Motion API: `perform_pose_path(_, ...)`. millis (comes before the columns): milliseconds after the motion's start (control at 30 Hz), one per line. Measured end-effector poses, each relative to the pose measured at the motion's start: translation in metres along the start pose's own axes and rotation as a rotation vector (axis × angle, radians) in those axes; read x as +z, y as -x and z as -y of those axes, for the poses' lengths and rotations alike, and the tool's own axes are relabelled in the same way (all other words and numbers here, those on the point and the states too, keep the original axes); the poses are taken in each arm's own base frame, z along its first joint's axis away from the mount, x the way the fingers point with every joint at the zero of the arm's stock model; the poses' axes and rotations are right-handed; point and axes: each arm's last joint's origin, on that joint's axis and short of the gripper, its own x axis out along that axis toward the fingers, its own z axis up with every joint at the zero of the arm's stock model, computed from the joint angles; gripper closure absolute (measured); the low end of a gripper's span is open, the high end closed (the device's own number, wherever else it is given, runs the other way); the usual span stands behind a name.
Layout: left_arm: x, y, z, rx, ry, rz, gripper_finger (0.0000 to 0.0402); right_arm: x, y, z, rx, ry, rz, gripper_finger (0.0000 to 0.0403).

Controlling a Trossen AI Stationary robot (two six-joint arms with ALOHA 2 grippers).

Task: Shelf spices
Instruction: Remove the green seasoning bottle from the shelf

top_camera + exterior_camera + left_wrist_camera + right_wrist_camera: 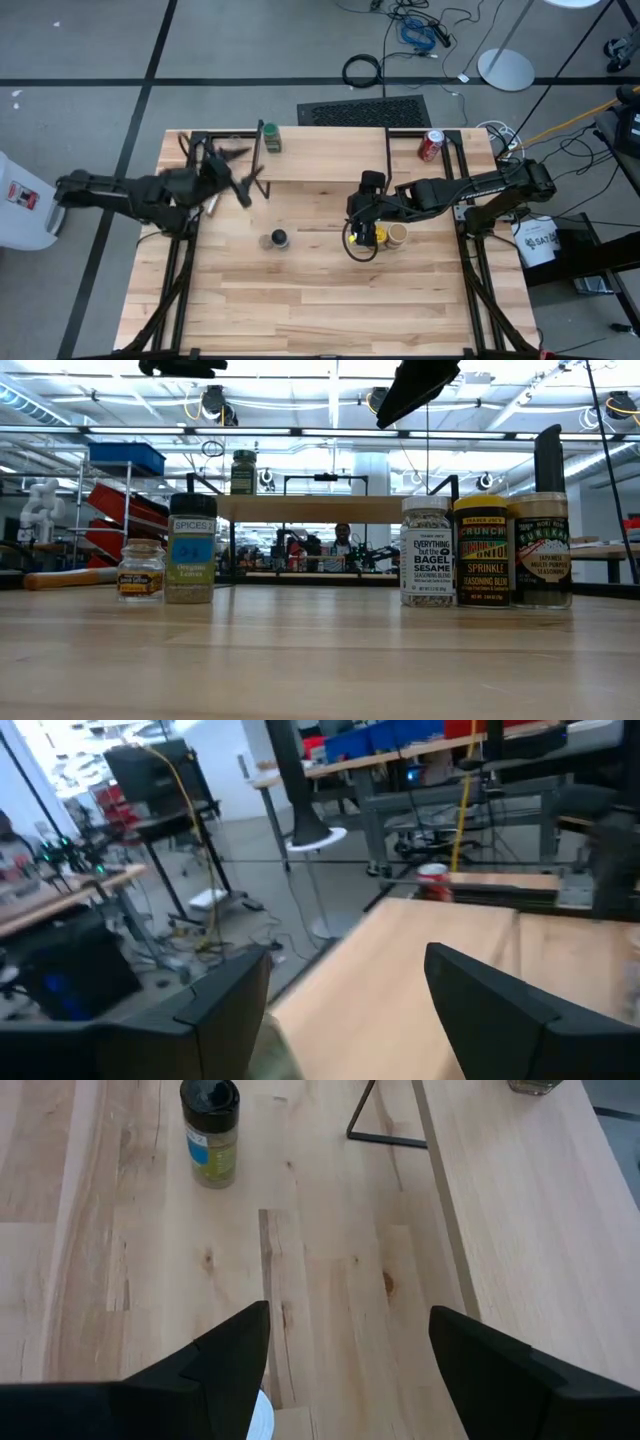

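Right gripper (345, 1370) jaws wide apart, empty, arm reaching in from table's right, hovering over cluster of small jars (385, 235) mid-table. Left gripper (350, 1010) jaws wide apart, empty, raised by left end of light-wood shelf on black legs (340, 158).

Green-lidded jar (270, 137) on shelf; dark-lidded jar (210, 1130) stands alone on tabletop.

Low view only: labels "EVERYTHING BUT THE BAGEL SESAME" (426, 552), "SPICES" (190, 548).

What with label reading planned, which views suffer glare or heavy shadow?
Low view: ceiling lights glare behind the scene and an arm overhead is a mere silhouette, yet the jars have well-lit labels. High view: the table is evenly lit, with soft shadows. Right wrist view: no glare, and the jar casts little shadow.
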Motion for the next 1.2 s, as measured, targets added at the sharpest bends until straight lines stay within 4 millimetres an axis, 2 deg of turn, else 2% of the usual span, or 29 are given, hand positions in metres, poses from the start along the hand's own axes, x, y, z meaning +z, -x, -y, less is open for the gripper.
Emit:
perform_pose_path(167, 0.009, -0.01, -0.028, -0.104, -0.014, 0.017, 0.0124, 0.001, 0.0, 0.0, 0.001, 0.0, 0.008, 0.014)
perform_pose_path(267, 0.005, -0.019, -0.041, -0.167, -0.017, -0.009, 0.0124, 0.001, 0.0, 0.0, 0.001, 0.002, 0.01, 0.014)
perform_pose_path(400, -0.005, -0.037, -0.059, -0.095, -0.064, -0.065, 0.0124, 0.002, 0.0, 0.0, 0.001, 0.003, 0.017, 0.014)
perform_pose_path(533, -0.013, -0.051, -0.073, 0.066, -0.173, -0.139, 0.0124, 0.001, 0.0, 0.0, 0.001, 0.008, 0.015, 0.014)
perform_pose_path(667, -0.02, -0.054, -0.076, 0.122, -0.143, -0.208, 0.0124, 0.001, 0.0, 0.0, 0.0, 0.024, 0.012, 0.014)
perform_pose_path(867, -0.026, -0.057, -0.075, 0.007, -0.14, -0.229, 0.0124, 0.002, -0.001, 0.002, -0.005, 0.039, 0.012, 0.014)
perform_pose_path(1000, -0.03, -0.061, -0.084, -0.077, -0.111, -0.216, 0.0124, 0.003, -0.003, 0.008, -0.016, 0.031, 0.022, 0.014)
perform_pose_path(1200, -0.045, -0.074, -0.101, -0.109, -0.069, -0.269, 0.0124, 0.004, -0.004, 0.01, -0.018, 0.025, 0.022, 0.014)
